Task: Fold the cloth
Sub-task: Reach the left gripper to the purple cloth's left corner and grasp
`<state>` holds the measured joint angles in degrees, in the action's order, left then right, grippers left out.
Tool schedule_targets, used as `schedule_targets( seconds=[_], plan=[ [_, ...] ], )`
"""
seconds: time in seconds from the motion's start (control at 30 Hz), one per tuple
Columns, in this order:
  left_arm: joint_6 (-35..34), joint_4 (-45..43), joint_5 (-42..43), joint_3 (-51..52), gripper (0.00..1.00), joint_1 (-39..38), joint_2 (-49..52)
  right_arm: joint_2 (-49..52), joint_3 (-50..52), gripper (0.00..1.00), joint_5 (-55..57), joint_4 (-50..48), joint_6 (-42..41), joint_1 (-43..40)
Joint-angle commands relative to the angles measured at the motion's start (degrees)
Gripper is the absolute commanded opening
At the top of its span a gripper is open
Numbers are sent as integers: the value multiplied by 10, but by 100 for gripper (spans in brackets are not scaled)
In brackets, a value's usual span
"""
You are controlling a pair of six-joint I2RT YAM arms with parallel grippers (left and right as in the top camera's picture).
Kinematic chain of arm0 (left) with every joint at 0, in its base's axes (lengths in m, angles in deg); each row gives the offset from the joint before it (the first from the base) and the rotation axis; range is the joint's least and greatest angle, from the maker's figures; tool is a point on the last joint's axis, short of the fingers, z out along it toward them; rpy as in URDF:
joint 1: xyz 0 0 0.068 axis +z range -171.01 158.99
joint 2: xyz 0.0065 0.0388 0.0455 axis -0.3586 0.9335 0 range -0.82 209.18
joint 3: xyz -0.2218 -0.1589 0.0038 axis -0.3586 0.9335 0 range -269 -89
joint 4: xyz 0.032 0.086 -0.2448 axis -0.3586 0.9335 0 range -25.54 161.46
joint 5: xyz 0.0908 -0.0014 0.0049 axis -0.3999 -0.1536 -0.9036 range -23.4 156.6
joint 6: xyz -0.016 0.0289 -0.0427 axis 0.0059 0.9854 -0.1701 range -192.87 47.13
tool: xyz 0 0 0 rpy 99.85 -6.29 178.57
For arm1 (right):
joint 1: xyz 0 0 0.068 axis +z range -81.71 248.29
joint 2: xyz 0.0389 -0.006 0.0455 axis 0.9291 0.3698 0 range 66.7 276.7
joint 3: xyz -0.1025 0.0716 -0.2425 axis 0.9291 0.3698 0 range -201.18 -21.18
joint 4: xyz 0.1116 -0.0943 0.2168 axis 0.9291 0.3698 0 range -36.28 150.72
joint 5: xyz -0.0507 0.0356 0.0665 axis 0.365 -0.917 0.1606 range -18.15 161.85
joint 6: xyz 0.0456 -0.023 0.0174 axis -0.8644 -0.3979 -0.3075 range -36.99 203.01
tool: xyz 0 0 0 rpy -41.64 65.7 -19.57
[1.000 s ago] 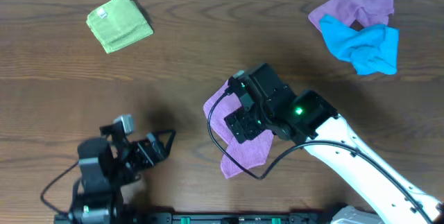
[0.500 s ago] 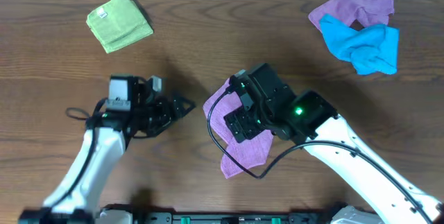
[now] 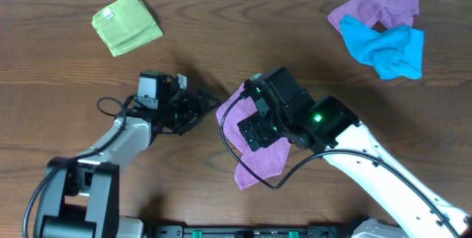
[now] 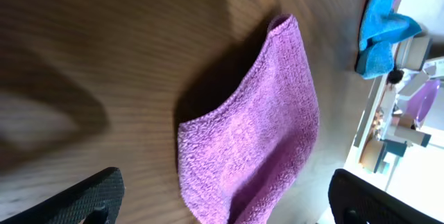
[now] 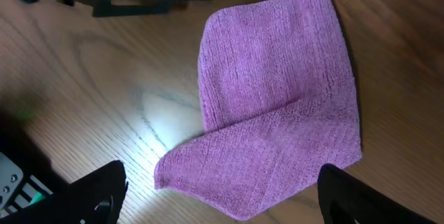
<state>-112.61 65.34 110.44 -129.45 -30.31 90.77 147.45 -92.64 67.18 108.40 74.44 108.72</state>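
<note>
Cloth (image 3: 258,166) lying partly folded at mid-tabletop (image 3: 221,46), under the right tool (image 3: 258,126).
The right tool hovers above it, fingers spread wide (one corner lapped over); the left tool (image 3: 199,109), likewise spread, sits just beside it.

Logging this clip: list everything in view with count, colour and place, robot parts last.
cloth: one, lilac, partly folded, table centre, part hidden under the right arm
second purple cloth: one, purple, crumpled, far right
blue cloth: one, bright blue, crumpled, overlapping the second purple cloth
green cloth: one, lime green, folded, far left
table: one, dark brown wood, under everything
left end effector: one, black, open, just left of the cloth
right end effector: one, black, open, above the cloth
</note>
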Motion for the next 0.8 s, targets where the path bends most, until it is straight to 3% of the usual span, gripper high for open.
schedule_targets(
  seconds=[0.0, 0.57, 0.77],
  plan=[
    [-28, -17, 6, -9, 95, -15, 20, 0, 1, 88, 2, -1, -8, 5],
    [-86, -98, -21, -9, 100, -65, 92, 0, 1, 88, 1, 0, -11, 5],
    [-103, -115, -38, -9, 76, -78, 103, 0, 1, 89, 1, -1, -13, 5]
  ],
)
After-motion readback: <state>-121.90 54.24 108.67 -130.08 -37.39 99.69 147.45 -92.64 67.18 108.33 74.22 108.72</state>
